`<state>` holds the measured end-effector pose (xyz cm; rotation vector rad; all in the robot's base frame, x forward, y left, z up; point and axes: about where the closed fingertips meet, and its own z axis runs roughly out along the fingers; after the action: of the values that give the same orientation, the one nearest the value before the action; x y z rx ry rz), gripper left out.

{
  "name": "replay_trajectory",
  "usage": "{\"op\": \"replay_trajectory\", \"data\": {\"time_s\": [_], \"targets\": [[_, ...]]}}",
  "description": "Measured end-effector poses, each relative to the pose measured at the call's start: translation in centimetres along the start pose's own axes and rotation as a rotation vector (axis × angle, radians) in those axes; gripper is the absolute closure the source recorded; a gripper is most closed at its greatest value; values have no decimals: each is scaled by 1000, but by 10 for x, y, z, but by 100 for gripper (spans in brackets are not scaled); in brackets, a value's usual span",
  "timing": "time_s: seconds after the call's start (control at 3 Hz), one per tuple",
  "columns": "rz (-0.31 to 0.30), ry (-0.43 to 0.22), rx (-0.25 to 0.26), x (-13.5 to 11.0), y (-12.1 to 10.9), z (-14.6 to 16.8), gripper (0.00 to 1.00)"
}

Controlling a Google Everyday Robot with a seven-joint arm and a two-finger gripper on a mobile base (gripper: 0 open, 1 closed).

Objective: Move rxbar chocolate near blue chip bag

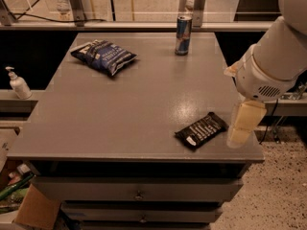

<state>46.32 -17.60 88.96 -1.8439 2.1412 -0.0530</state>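
The rxbar chocolate, a flat black wrapped bar with white lettering, lies near the front right corner of the grey table. The blue chip bag lies at the far left of the table, well apart from the bar. My gripper hangs from the white arm at the right edge of the table, just to the right of the bar and slightly above the surface. It holds nothing that I can see.
A blue-silver drink can stands upright at the far edge of the table, right of centre. A white pump bottle stands on a lower ledge to the left. Drawers front the table below.
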Motion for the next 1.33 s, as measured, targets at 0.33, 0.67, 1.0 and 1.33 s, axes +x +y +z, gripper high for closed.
{"op": "replay_trajectory", "data": {"time_s": [0.33,0.67,1.0,1.33], "targets": [[25,7,-8,3,-4,22,0],[49,14,-23,8,-5,42,0],[73,20,-35,13,-5,58,0],[76,27,-50,14,-1,70,17]]}}
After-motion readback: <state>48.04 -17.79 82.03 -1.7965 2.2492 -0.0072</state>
